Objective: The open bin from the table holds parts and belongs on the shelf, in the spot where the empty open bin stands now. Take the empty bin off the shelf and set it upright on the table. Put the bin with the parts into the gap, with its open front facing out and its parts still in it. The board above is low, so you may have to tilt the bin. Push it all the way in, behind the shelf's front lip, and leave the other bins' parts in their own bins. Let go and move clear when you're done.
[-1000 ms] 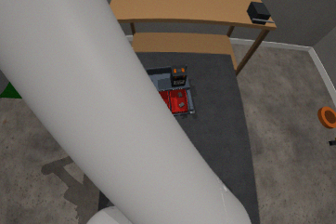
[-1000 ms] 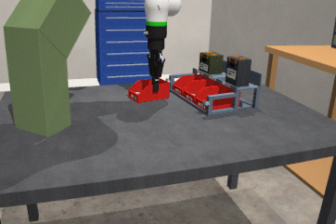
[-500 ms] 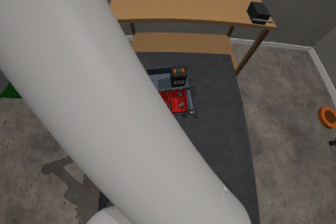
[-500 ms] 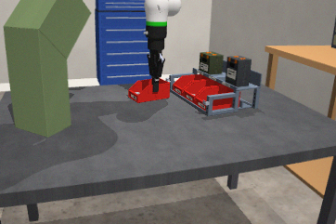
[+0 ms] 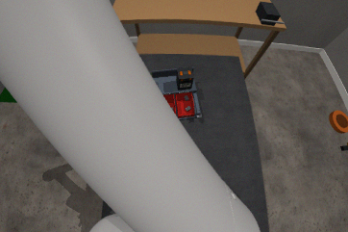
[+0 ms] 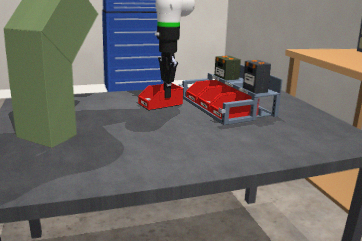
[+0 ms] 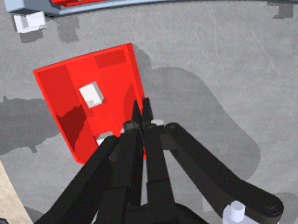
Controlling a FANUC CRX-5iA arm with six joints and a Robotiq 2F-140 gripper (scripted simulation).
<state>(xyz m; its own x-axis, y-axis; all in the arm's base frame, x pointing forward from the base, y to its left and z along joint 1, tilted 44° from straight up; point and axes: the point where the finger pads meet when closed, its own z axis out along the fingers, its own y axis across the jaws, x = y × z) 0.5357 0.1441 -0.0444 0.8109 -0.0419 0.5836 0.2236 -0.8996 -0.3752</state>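
Observation:
A red open bin [image 7: 89,99] with small pale parts [image 7: 91,94] in it stands on the grey table, left of the shelf; it also shows in the side view [image 6: 160,97]. My gripper [image 7: 143,108] points straight down and its fingers are pinched on the bin's right side wall; it also shows in the side view [image 6: 168,90]. The low grey shelf [image 6: 230,99] holds a row of three red bins [image 6: 215,96] under a low board. In the overhead view my arm hides the table bin, and only part of the shelf [image 5: 182,96] shows. I cannot tell which shelf bin is empty.
Two dark boxes [image 6: 227,66] [image 6: 256,75] sit on the shelf's top board. A tall green block [image 6: 45,64] stands at the table's left. A blue drawer cabinet [image 6: 132,34] is behind. A wooden table [image 5: 197,4] stands beyond the far end.

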